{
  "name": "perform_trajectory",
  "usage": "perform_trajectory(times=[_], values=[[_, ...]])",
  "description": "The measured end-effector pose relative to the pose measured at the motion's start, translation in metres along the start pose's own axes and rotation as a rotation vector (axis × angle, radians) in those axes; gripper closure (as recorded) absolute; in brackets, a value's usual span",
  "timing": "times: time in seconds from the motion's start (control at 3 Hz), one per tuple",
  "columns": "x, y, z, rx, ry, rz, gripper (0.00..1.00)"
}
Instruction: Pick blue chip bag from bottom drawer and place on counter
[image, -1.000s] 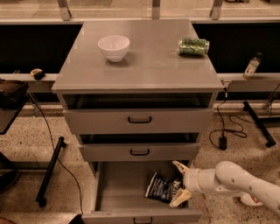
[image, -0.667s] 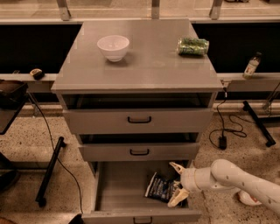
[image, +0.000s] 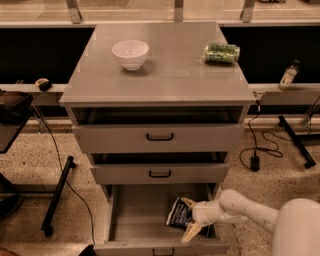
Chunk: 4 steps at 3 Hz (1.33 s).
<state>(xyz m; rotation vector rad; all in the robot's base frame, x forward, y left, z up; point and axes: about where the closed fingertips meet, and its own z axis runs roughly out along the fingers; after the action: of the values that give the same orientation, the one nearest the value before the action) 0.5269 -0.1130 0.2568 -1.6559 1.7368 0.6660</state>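
Speckled terrazzo floor (image: 30, 170) spreads round the grey cabinet, with a black cable (image: 266, 142) trailing over it on the right. Nearest me, the bottom drawer (image: 135, 215) is pulled well out, its front edge almost at the lower border of the view. The white arm (image: 250, 212) reaches into it from the right, and the gripper (image: 189, 218) sits low inside the drawer's right half. Its pale fingers (image: 192, 232) are spread wide, one toward the back and one toward the front, with the middle of the blue chip bag (image: 176, 215) lying between them. I cannot tell whether either finger presses on it. The bag lies on the drawer floor, tilted, dark with white lettering that I cannot read.

Above, the middle drawer (image: 160, 173) and the top drawer (image: 160, 137) each stand a little ajar, each with a small dark handle. On the counter (image: 165, 85), a white bowl (image: 130, 54) stands at the back left and a green can (image: 221, 53) lies at the back right, its print too small to read. Beyond, a small bottle (image: 288, 75) stands on the ledge to the right.
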Motion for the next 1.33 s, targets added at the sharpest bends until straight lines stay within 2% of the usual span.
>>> perform_trajectory(times=[0.33, 0.67, 1.0, 1.33], values=[[0.035, 0.016, 0.054, -0.083, -0.054, 0.023, 0.00], [0.042, 0.012, 0.053, -0.103, -0.085, 0.031, 0.00], [0.041, 0.011, 0.052, -0.102, -0.084, 0.029, 0.00], [0.041, 0.009, 0.039, -0.061, -0.070, 0.041, 0.16]])
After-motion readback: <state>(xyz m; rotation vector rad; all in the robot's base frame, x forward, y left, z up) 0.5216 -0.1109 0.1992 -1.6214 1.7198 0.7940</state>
